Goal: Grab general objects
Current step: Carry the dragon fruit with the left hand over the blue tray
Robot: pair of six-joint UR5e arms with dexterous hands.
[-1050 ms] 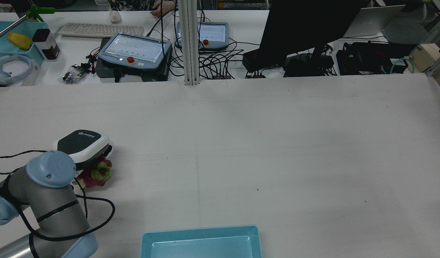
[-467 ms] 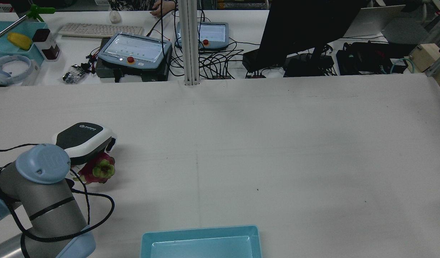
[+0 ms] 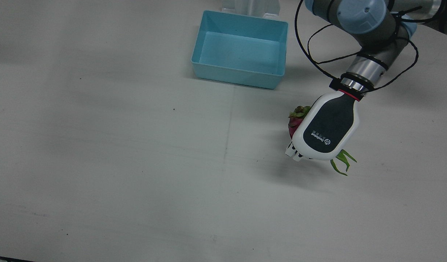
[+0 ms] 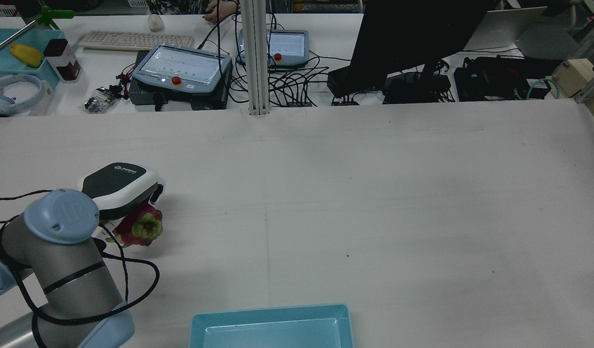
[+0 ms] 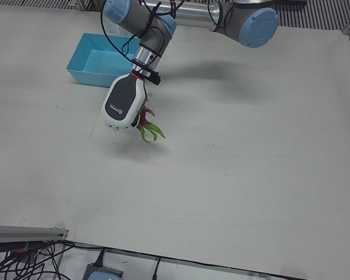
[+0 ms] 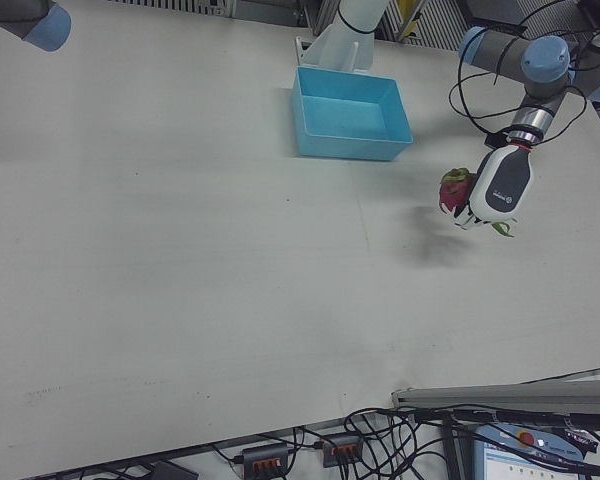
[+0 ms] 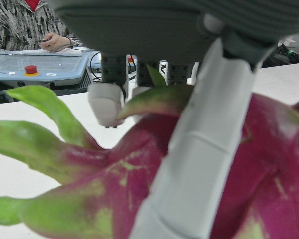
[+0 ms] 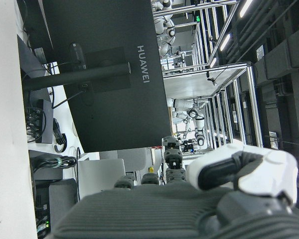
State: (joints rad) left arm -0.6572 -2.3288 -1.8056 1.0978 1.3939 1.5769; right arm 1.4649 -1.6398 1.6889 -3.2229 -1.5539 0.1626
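Observation:
A pink dragon fruit [image 3: 295,117] with green scales hangs in my left hand [image 3: 327,127], which is shut on it and holds it above the white table, with a shadow below it. The fruit's green end sticks out under the hand in the rear view [image 4: 142,227]. Its green leaf tips show in the left-front view [image 5: 149,129]. In the left hand view a white finger [image 7: 204,149] lies across the fruit [image 7: 114,194]. The right hand [image 8: 199,199] shows only in its own view, fingers apart, holding nothing.
An empty light blue bin [image 3: 238,77] stands near the robot's side of the table, to the view's left of the left hand; it also shows in the rear view [image 4: 270,313]. Teach pendants [image 4: 181,65], a keyboard and a monitor [image 4: 413,34] lie beyond the far edge.
My left hand has moved up and a little to the right in the rear view, carrying the dragon fruit with it.

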